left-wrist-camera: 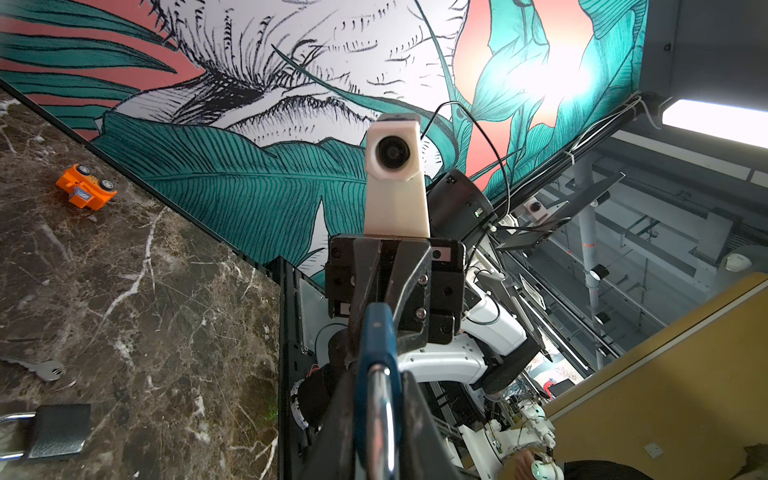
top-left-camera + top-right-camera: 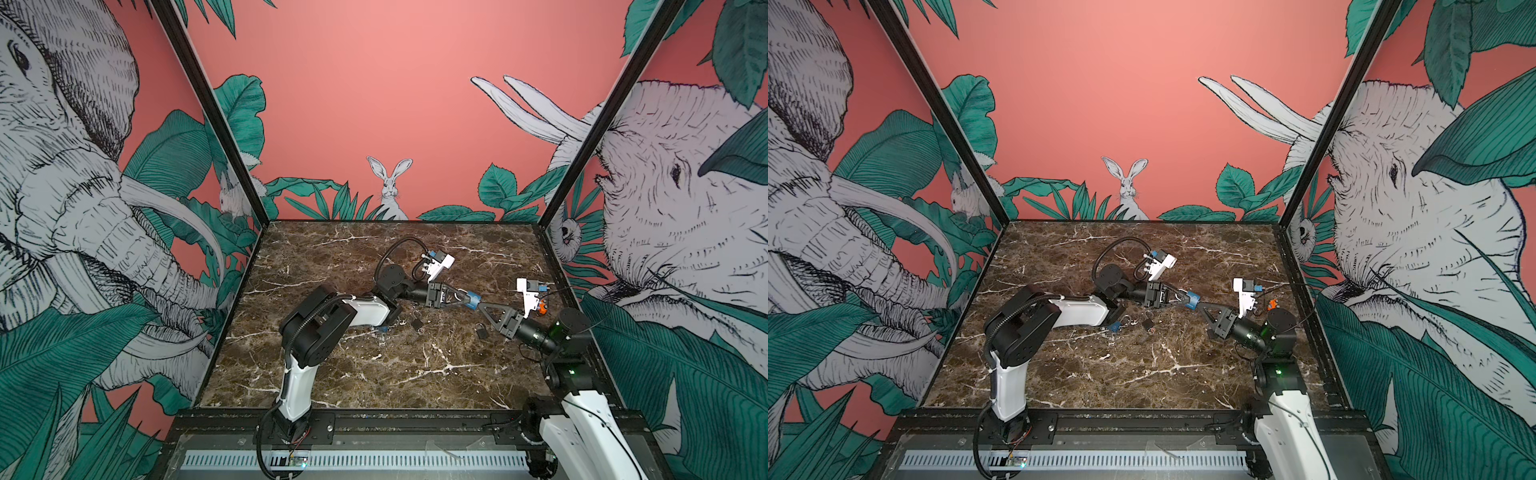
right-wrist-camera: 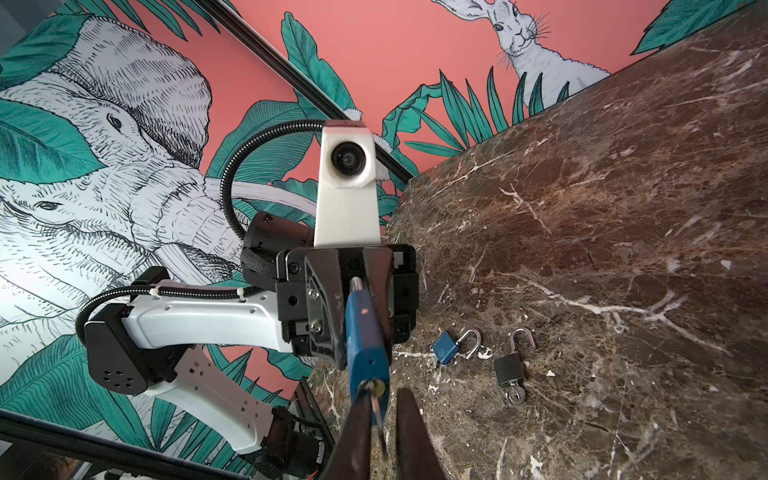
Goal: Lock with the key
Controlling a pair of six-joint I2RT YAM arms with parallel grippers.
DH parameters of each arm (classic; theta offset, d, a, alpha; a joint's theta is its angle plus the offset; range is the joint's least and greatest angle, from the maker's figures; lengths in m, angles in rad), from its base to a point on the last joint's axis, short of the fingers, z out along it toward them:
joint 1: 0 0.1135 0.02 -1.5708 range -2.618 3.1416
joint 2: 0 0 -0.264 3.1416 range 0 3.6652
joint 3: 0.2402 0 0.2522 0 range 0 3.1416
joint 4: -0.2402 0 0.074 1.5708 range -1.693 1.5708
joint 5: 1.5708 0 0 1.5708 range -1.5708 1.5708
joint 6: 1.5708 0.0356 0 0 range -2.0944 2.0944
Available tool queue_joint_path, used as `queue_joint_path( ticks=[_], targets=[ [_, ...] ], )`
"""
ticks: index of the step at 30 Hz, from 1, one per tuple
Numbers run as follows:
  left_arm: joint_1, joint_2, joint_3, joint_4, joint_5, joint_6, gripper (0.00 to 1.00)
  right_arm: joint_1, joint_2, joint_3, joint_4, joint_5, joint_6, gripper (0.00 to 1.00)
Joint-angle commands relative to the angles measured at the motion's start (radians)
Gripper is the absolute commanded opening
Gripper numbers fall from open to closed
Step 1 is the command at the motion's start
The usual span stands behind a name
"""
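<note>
Above the marble bench (image 2: pixel 374 374), our left tool (image 2: pixel 464 300) is clamped on the blue padlock (image 2: pixel 473 300), steadying it in midair, keyhole toward our right tool (image 2: pixel 483 308), whose fingers (image 3: pixel 358 428) flank the inserted key (image 3: pixel 377 401); we cannot tell whether they pinch it yet.

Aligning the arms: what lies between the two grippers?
The blue padlock, clamped by the left gripper, with its key at the right gripper. Both top views and the right wrist view show it.
</note>
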Motion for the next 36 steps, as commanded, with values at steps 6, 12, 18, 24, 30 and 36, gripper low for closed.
queue_joint_path(
  ticks=[6,12,18,24,30,36],
  targets=[
    [-0.005,-0.001,0.037,0.066,0.006,-0.01,0.0,-0.005,0.006,-0.006,0.051,-0.006,-0.011,0.09],
    [-0.005,0.005,0.037,0.066,0.002,-0.004,0.0,-0.008,0.006,-0.009,0.051,-0.006,-0.014,0.06],
    [-0.003,0.008,0.038,0.066,-0.004,0.0,0.0,-0.015,0.001,-0.015,0.05,-0.008,-0.013,0.0],
    [0.004,0.003,0.031,0.066,-0.008,0.003,0.0,-0.024,-0.009,-0.018,0.045,-0.013,-0.014,0.0],
    [0.022,-0.003,0.013,0.065,-0.028,0.013,0.0,-0.031,-0.02,-0.024,0.043,-0.02,-0.014,0.0],
    [0.037,-0.01,0.003,0.066,-0.034,0.02,0.0,-0.039,-0.038,-0.037,0.038,-0.021,-0.014,0.0]
  ],
)
